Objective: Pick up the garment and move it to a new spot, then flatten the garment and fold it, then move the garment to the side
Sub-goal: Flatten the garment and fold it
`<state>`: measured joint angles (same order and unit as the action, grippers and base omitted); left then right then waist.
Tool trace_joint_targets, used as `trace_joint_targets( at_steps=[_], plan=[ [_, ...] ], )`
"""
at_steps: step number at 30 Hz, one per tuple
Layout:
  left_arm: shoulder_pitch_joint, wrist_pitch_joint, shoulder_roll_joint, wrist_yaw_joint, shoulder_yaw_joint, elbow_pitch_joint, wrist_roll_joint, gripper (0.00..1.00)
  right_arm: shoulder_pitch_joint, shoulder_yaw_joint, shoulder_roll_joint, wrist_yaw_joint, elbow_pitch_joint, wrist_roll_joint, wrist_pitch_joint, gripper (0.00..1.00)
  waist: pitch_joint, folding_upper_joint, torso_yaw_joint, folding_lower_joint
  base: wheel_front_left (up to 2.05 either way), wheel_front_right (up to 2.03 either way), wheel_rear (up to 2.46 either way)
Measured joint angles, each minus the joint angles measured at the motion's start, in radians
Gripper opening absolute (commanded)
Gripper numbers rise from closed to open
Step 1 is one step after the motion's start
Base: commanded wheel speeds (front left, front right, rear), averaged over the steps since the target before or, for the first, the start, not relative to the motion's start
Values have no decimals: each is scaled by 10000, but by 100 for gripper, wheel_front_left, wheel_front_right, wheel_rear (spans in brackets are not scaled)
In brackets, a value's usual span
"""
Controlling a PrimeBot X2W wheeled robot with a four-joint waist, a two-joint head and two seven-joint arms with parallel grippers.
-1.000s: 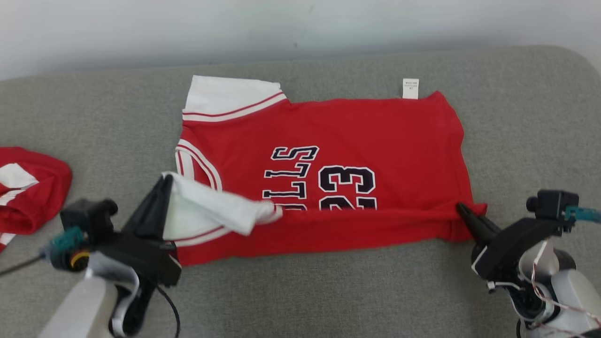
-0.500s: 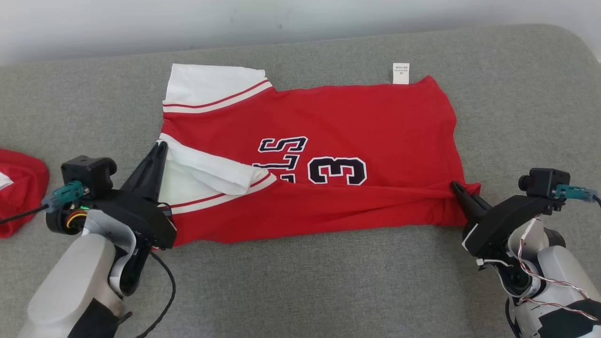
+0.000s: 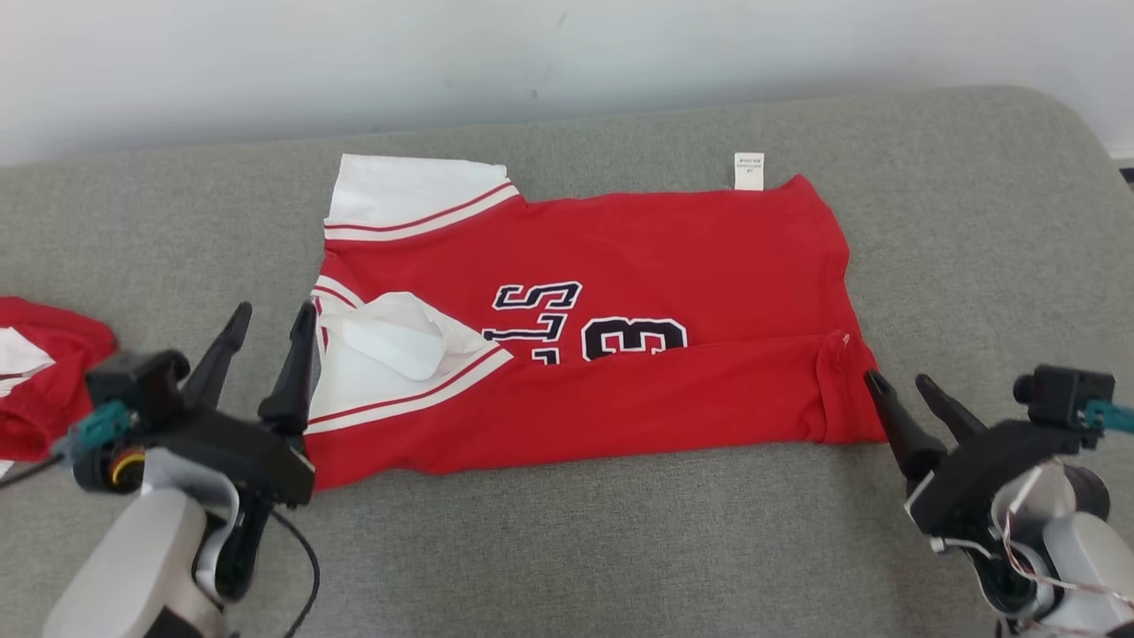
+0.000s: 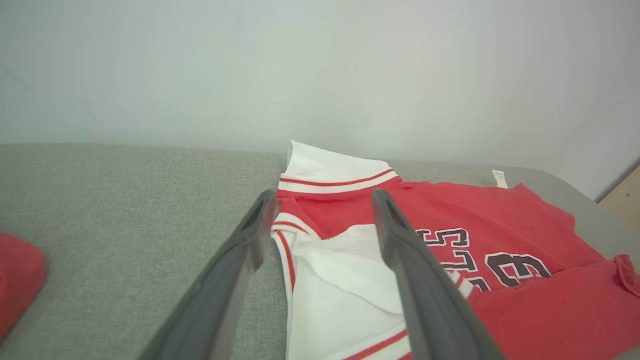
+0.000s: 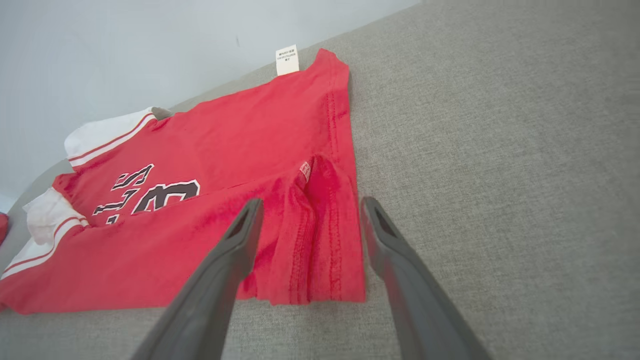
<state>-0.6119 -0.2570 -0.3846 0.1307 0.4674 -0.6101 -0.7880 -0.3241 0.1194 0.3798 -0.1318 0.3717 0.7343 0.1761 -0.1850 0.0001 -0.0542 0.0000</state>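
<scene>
Nearest me, my left end effector (image 3: pixel 273 310) is open and empty, its fingers spread just beside the shirt's white sleeve (image 3: pixel 390 346). My right end effector (image 3: pixel 897 381) is open and empty too, its tips at the bunched hem corner.

The red shirt (image 3: pixel 620 248) lies spread across the grey tabletop (image 3: pixel 576 549). Its near long edge is turned up over the lower half of the lettering, so I judge the first lengthwise fold is laid.

To do this step well, I should draw both arms back low and straight toward me. That way no fingertip catches cloth and drags the flap open. The right corner looks rucked and the sleeve is crumpled on top, so I would press both flat before the next fold, or the lumps will carry through.

Farther off, the back edge lies fairly straight, with the other sleeve at its left end and a small white label (image 3: pixel 749 170) sticking out. It makes a fair line to fold toward. A second red garment (image 3: pixel 44 372) lies well apart at my left.
</scene>
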Motion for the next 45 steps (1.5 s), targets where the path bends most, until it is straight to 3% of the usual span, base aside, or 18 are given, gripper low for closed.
trace_joint_targets(
  at_steps=[6, 13, 25, 26, 27, 28, 29, 38, 45],
  plan=[
    [1618, -54, -107, -401, -520, 1058, 403, 100, 729, 69, 305, 0, -274, -560, -403, 100, 129, -1, 79, -2, 0, 0, 0],
    [2957, -54, 75, -815, -593, 1526, 769, 100, 678, 104, 224, 0, 123, -1266, -938, 100, -43, -1, 204, -1, 0, 0, 0],
    [2604, 36, 485, -518, -451, 568, 731, 100, -145, 245, -240, 0, 1565, -1923, -1469, 100, -484, 0, 330, 1, 0, 0, 0],
    [2525, 58, 556, -510, -451, 393, 665, 100, -225, 316, -316, 0, 1687, -1923, -1455, 85, -517, 0, 327, 1, 0, 0, 0],
    [2446, 142, 625, -495, -420, 224, 610, 98, -280, 372, -372, 0, 1772, -1919, -1459, 46, -544, 0, 324, 1, 0, 0, 0],
    [2381, 146, 675, -451, -403, 105, 593, 35, -337, 424, -401, 0, 1831, -1904, -1503, 2, -567, -1, 322, 0, 0, 0, 0],
    [2321, 203, 719, -424, -384, -44, 550, 0, -384, 474, -416, 0, 1889, -1887, -1524, 0, -582, -1, 324, 0, 0, 0, 0],
    [2482, 31, 989, -234, -481, -564, 393, 0, -5, 727, -428, 0, 2123, -1396, -2029, 0, -76, 0, 339, 1, 0, 0, 0],
    [3700, -31, 1095, -349, -857, 58, 345, 0, 1139, 823, -174, 0, 1590, -809, -1935, 0, 689, -1, 402, 0, 0, 0, 0]
  ],
)
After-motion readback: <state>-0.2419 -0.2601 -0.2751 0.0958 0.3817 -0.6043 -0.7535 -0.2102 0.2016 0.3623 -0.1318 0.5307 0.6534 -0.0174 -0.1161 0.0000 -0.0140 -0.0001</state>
